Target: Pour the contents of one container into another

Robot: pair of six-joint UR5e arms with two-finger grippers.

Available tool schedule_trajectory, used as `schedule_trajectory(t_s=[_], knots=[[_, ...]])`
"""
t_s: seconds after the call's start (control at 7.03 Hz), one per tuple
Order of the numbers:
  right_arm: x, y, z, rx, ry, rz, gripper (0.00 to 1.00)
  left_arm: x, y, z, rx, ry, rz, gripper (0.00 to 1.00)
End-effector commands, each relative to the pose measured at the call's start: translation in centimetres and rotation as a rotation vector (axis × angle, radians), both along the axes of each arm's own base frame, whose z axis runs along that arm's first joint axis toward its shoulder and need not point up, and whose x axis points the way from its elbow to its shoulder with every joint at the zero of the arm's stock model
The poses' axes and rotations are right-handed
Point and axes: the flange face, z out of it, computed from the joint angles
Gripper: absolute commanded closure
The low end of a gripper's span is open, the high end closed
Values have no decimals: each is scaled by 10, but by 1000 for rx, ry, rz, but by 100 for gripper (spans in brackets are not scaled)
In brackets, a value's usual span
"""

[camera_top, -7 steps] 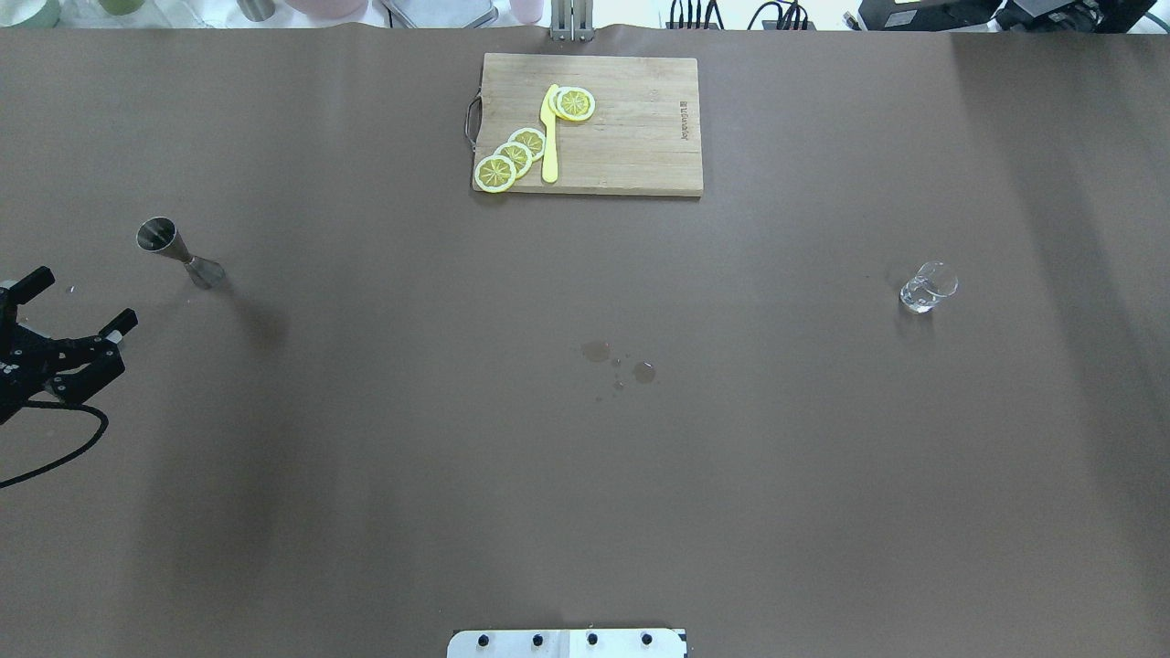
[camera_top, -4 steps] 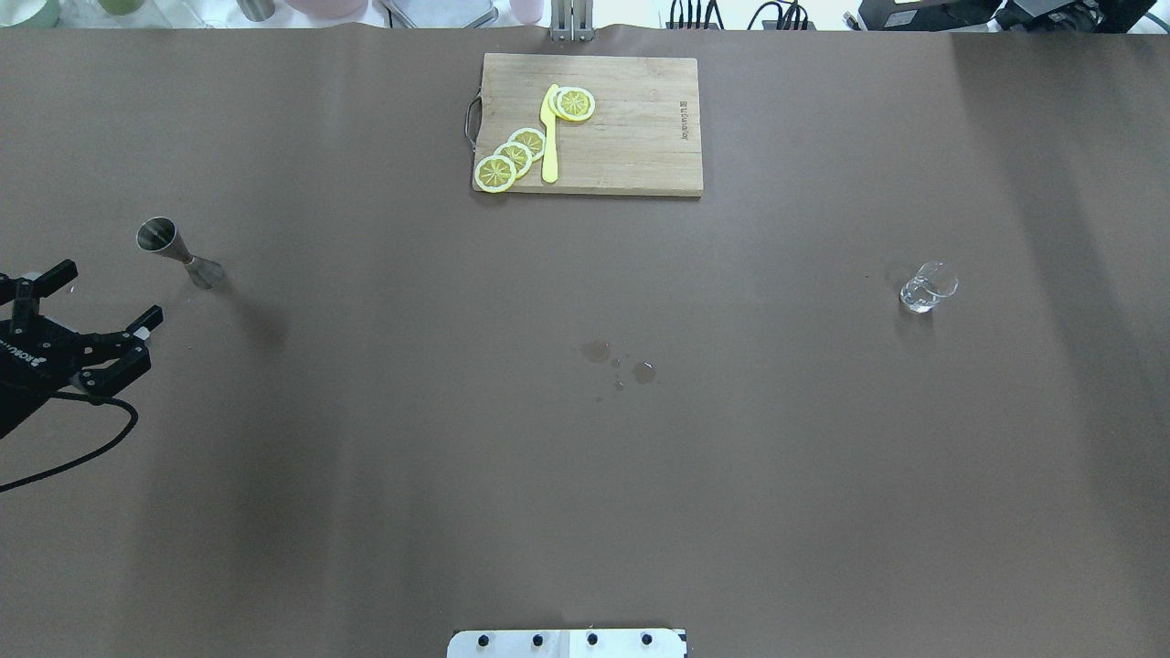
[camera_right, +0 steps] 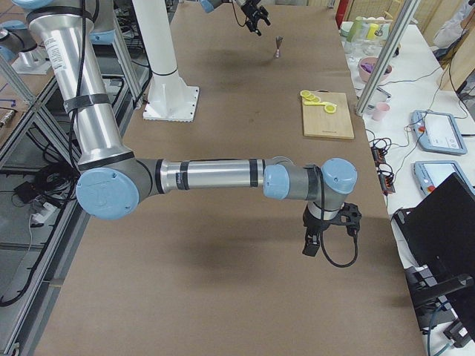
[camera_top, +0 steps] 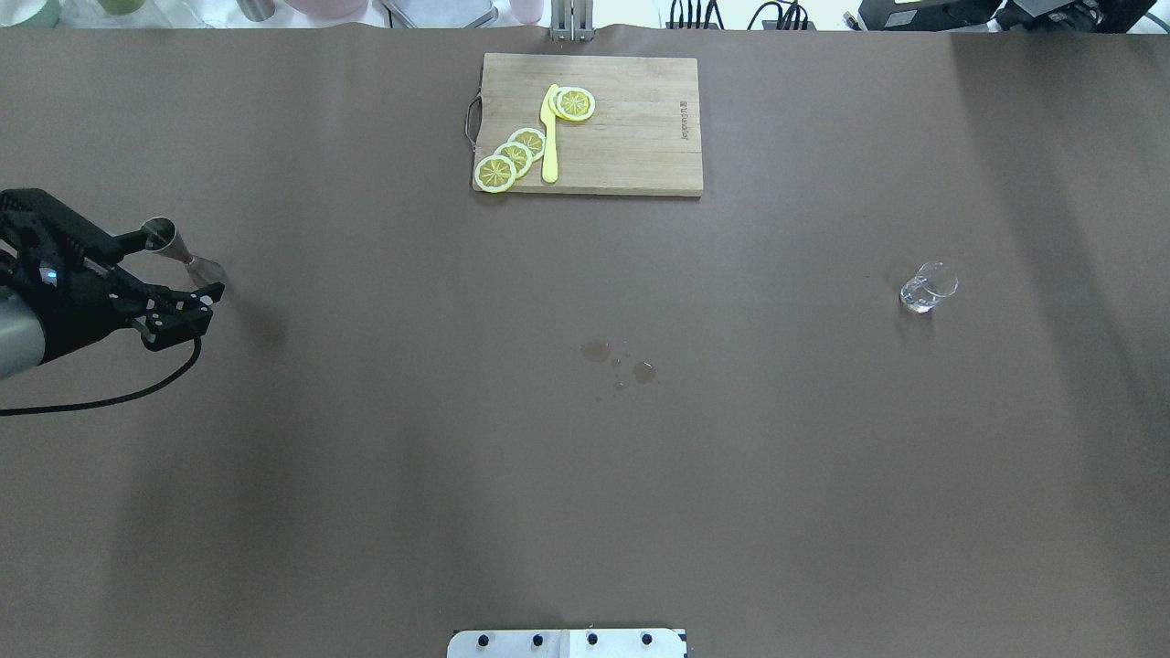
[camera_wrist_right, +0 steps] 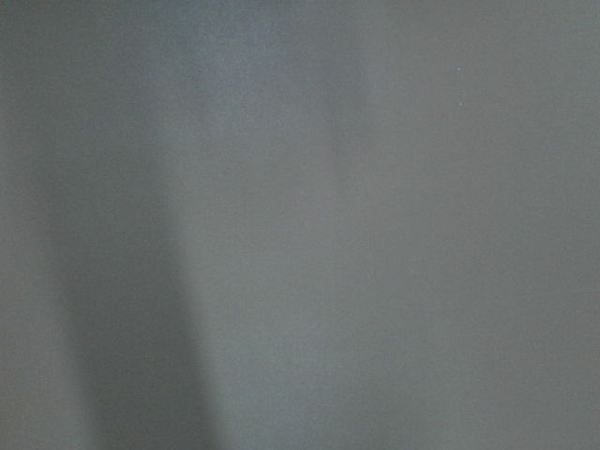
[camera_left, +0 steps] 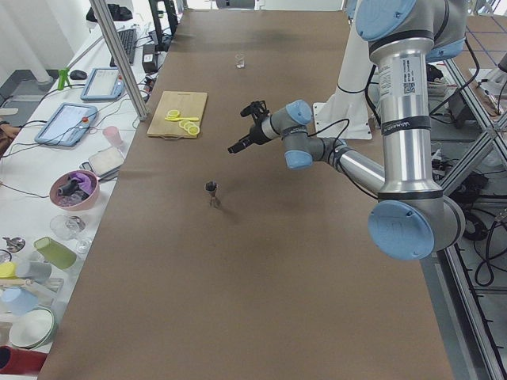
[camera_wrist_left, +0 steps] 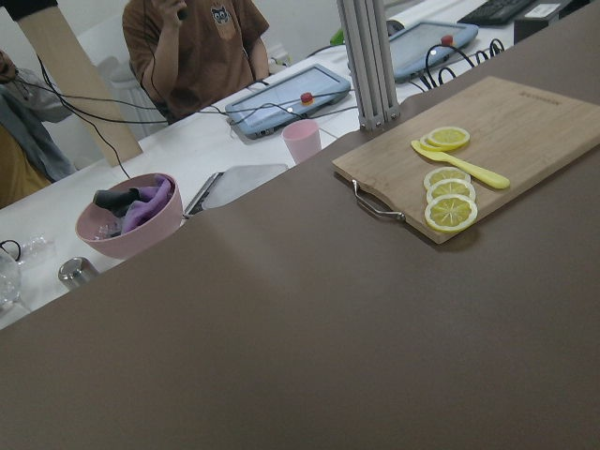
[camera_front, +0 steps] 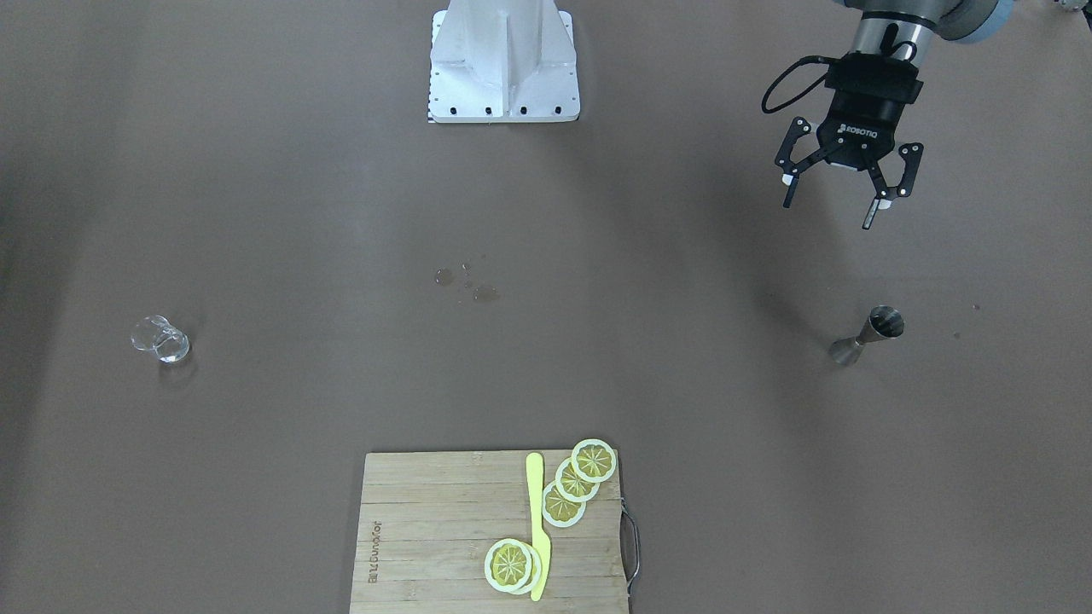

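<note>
Jigger (camera_front: 866, 337), steel, hourglass-shaped, stands upright; left gripper (camera_front: 827, 213) hovers nearby, fingers spread wide.

A brown tabletop (camera_top: 585, 512) carries a wooden cutting board (camera_top: 640, 137) along one edge, a steel jigger (camera_front: 865, 337) and a clear glass (camera_top: 928, 288) standing well apart, wet spots (camera_top: 597, 350) between.

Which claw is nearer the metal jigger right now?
Left. The left claw hangs open close by the jigger, raised above the table; the right claw is at the opposite end, far from it.
</note>
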Motion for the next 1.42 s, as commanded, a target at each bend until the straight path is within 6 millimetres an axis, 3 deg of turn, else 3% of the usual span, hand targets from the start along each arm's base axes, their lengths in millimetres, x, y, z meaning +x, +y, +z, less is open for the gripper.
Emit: schedule_trajectory(t_s=[0.0, 0.14, 0.28, 0.43, 0.71, 0.85, 1.0, 1.14, 1.28], knots=[[0, 2, -8, 17, -3, 0, 0, -10, -48, 1, -230, 15, 190, 1], [-1, 3, -13, 26, -7, 1, 0, -4, -59, 15, -281, 26, 244, 1], [-1, 2, -16, 32, -9, 1, 0, -3, -68, 17, -290, 29, 244, 1], [-1, 5, -19, 35, -8, 1, 0, -11, -74, 24, -335, 24, 256, 1], [-1, 8, -18, 36, -11, 0, 0, -71, -95, 30, -478, 71, 238, 1], [-1, 10, -21, 39, -12, 1, 0, -89, -98, 42, -516, 81, 219, 1], [-1, 16, -23, 46, -12, 1, 0, -123, -107, 66, -630, 73, 149, 1], [-1, 23, -23, 50, -13, 1, 0, -176, -113, 86, -839, 111, 72, 1], [-2, 22, -27, 55, -14, 0, 0, -198, -112, 105, -973, 108, 16, 1]])
